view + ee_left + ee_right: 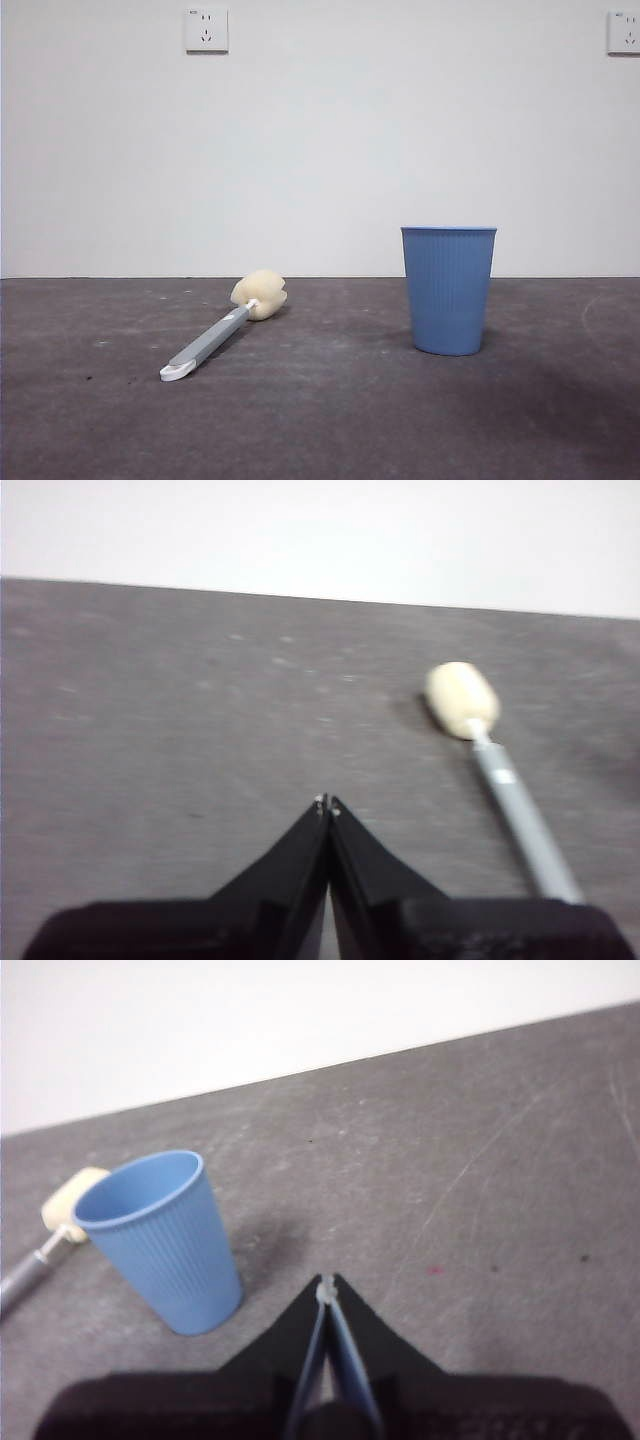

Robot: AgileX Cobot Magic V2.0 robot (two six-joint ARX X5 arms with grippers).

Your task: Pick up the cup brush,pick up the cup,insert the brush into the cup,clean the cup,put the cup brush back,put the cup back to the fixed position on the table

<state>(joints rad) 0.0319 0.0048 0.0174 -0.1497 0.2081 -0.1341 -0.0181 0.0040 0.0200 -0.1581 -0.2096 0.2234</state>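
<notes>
The cup brush [222, 328] lies flat on the table [320, 420] left of centre, its cream sponge head toward the wall and its white looped end toward the front. The light-blue ribbed cup [449, 290] stands upright to its right, apart from it. Neither arm shows in the front view. In the left wrist view my left gripper [327, 802] is shut and empty above the table, with the brush [495, 775] off to one side. In the right wrist view my right gripper [327, 1285] is shut and empty, beside the cup [165, 1240]; the brush head [62, 1210] peeks out behind the cup.
A white wall stands behind the table's far edge, with two sockets [206, 30] high on it. The table surface is dark grey with scuffs and pale specks.
</notes>
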